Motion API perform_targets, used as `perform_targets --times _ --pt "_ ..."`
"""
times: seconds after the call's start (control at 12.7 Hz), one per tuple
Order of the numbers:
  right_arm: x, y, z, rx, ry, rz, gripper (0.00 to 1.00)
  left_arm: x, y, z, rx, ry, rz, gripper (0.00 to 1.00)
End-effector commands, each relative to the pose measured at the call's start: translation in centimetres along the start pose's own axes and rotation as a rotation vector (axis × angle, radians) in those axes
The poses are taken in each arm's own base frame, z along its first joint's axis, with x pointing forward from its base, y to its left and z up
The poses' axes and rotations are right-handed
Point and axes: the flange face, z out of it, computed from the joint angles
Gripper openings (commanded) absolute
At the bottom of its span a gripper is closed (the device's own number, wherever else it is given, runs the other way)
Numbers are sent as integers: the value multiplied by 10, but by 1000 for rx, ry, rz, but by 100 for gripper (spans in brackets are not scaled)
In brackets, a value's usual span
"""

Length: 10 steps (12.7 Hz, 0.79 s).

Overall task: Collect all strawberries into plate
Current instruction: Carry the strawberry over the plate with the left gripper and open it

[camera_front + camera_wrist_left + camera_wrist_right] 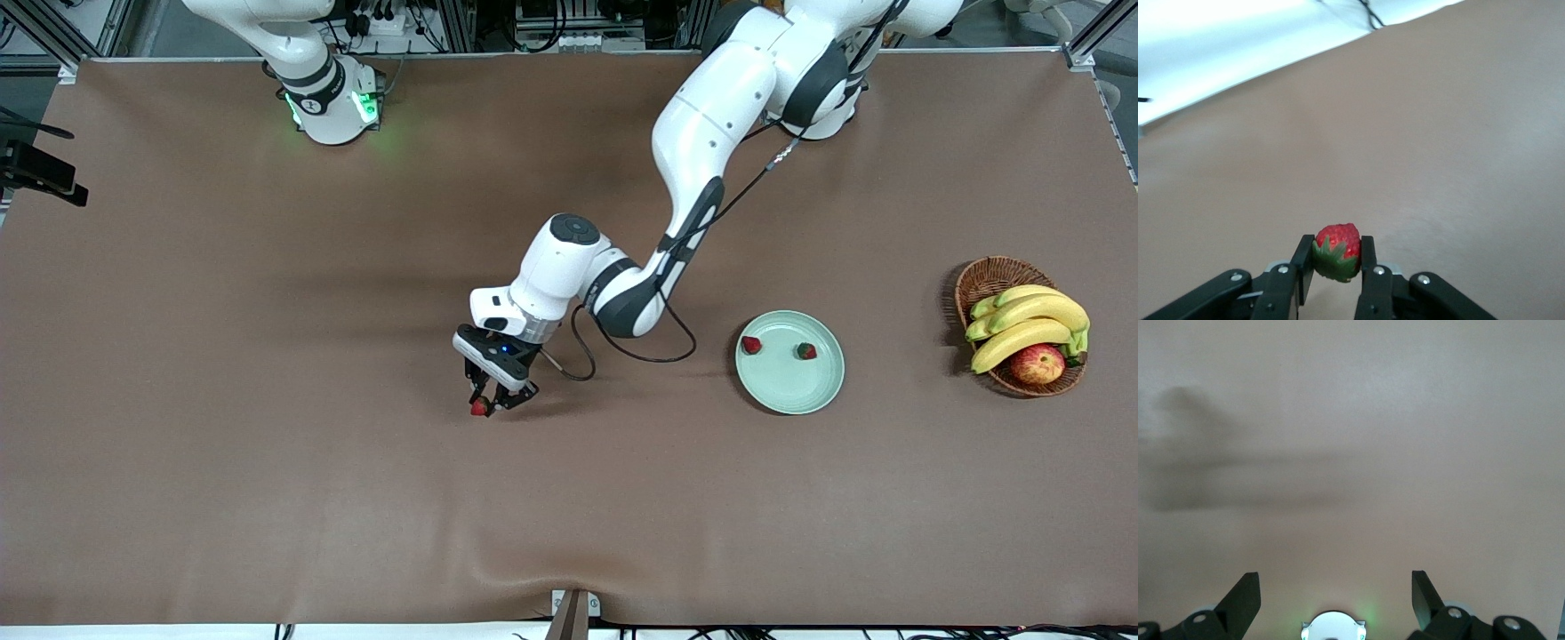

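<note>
Left wrist view: left gripper point(1335, 261) clamped on last strawberry point(1337, 250) between the jaws, so lift straight, keep squeeze light, carry to plate point(789, 389) holding two berries; right gripper point(1335, 597) parked by its base, jaws wide apart, empty.

brown cloth-covered table point(267, 489) framed by aluminium rails point(1098, 36).

The right arm's black two-finger gripper point(1336, 587) hangs with its fingers point(1245, 597) spread wide over the plain brown table cloth point(1405, 433), a white round base with green light just under it.
</note>
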Motion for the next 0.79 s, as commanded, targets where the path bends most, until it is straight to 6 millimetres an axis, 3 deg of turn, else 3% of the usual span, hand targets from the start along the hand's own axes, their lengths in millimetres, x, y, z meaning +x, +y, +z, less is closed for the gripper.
perform_targets --times 0.0,0.16,0.39,0.55,0.71 --pt "1 -5 -5 -1 60 5 100 23 -33 -47 51 -117 -57 0" --pt "7 -3 9 0 56 9 100 24 -75 -92 83 -177 -106 0" --pt "0 -3 23 108 11 132 100 -18 -162 -167 132 -273 -214 0" --pt "-2 -4 34 118 -19 144 100 -56 -218 -189 177 -332 -299 0" --pt "6 -1 51 118 -26 143 100 -95 -276 -196 237 -447 -376 0"
